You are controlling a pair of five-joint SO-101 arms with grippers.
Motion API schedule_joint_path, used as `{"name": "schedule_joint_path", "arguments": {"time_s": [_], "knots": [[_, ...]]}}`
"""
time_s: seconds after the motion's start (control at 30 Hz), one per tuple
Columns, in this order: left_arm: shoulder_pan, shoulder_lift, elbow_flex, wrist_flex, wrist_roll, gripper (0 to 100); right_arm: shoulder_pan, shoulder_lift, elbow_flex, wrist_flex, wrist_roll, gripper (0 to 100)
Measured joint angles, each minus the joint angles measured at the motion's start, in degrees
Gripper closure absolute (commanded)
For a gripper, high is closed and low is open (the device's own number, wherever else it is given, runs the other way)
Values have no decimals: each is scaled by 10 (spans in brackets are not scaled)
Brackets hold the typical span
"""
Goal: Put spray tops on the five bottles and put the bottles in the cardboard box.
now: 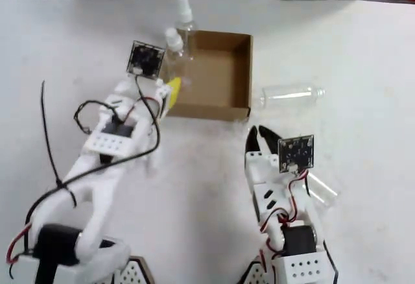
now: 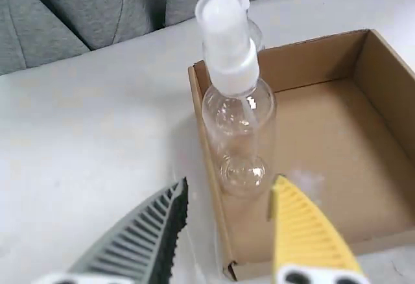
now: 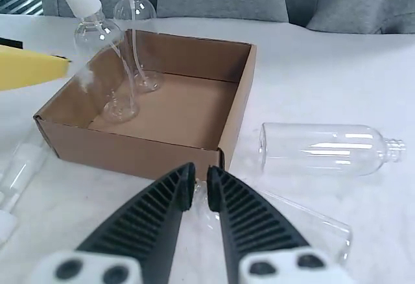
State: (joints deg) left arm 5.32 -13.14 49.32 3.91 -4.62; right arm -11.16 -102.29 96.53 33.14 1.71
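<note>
The cardboard box [image 1: 220, 76] [image 2: 311, 57] [image 3: 130, 148] lies open in the middle of the table. Two clear bottles with white spray tops stand along its left side, one near the front corner [image 1: 175, 45] [image 2: 237, 112] [image 3: 107, 50] and one farther back [image 1: 185, 13] [image 3: 136, 11]. My left gripper [image 1: 165, 96] [image 2: 230, 187] is open just outside the box's front-left corner, grey and yellow fingers apart from the nearer bottle. A topless bottle [image 1: 288, 96] [image 3: 321, 148] lies on its side to the right of the box. My right gripper [image 1: 260, 133] [image 3: 202, 175] is slightly open in front of the box's right corner.
A clear plastic piece [image 1: 322, 187] [image 3: 311, 222] lies on the table beside the right arm. Another clear item [image 3: 19, 167] lies near the left arm, in front of the box. A grey sofa runs along the table's far edge.
</note>
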Motion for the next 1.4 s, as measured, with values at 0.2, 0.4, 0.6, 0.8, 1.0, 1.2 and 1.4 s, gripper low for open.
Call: {"name": "schedule_joint_path", "arguments": {"time_s": [0.2, 0.4, 0.6, 0.8, 1.0, 1.2, 1.4], "knots": [[-5, -112, 14, 113, -8, 977, 0, 0, 0, 0, 0, 981], [-47, -196, 14, 316, -8, 976, 0, 0, 0, 0, 0, 982], [-99, -245, 90, 446, -8, 976, 8, 0, -8, -2, 9, 982], [-114, -308, 236, 411, -8, 976, 5, 0, -61, 11, 55, 982], [-135, -413, 312, 411, -44, 975, 5, 120, -173, 11, 57, 981], [-198, -514, 345, 451, -149, 974, 5, 358, -344, 12, 57, 981], [-241, -542, 351, 457, -170, 973, 5, 573, -505, 56, 57, 981]]}}
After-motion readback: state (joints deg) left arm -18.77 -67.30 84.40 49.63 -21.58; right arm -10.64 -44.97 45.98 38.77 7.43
